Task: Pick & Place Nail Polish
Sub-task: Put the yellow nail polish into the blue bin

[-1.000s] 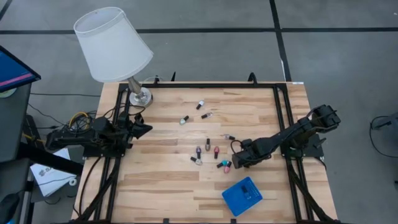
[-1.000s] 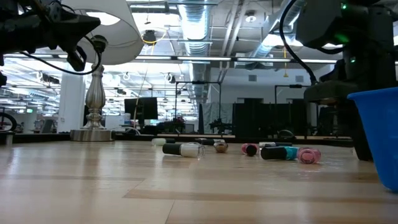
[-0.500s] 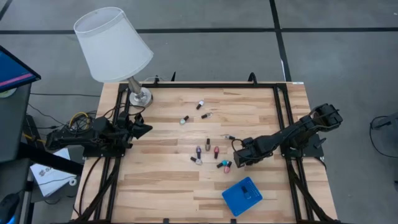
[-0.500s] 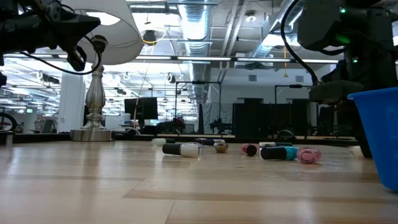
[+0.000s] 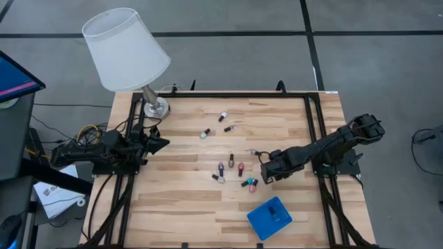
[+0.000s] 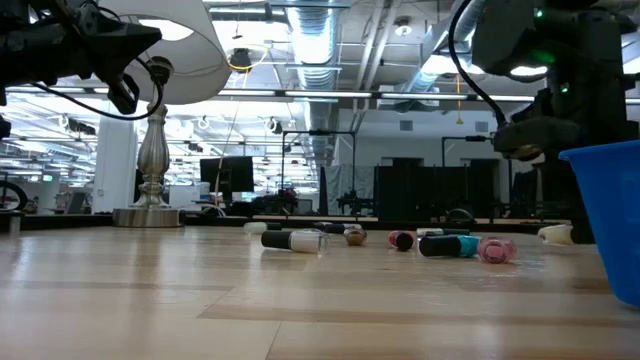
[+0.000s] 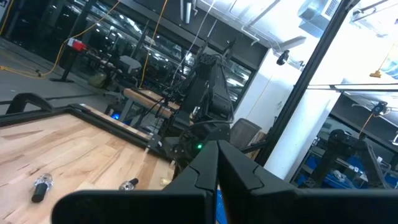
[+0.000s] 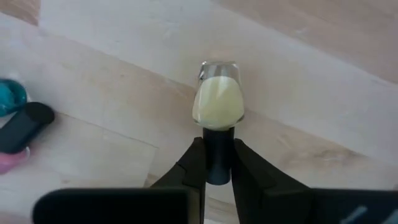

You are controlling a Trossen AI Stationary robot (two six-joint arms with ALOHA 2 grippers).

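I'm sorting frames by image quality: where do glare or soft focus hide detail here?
Low view: bright ceiling lights backlight the arms into silhouettes, and the blue tray at the edge is blurred. Right wrist view: the pale bottle is sharp while the table looks washed out. Left wrist view: windows glare white.

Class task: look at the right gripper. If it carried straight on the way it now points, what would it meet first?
The right gripper is shut on the dark cap of a pale yellow nail polish bottle, so that comes first. Beyond it shows only the bare wooden table; depth is unclear.
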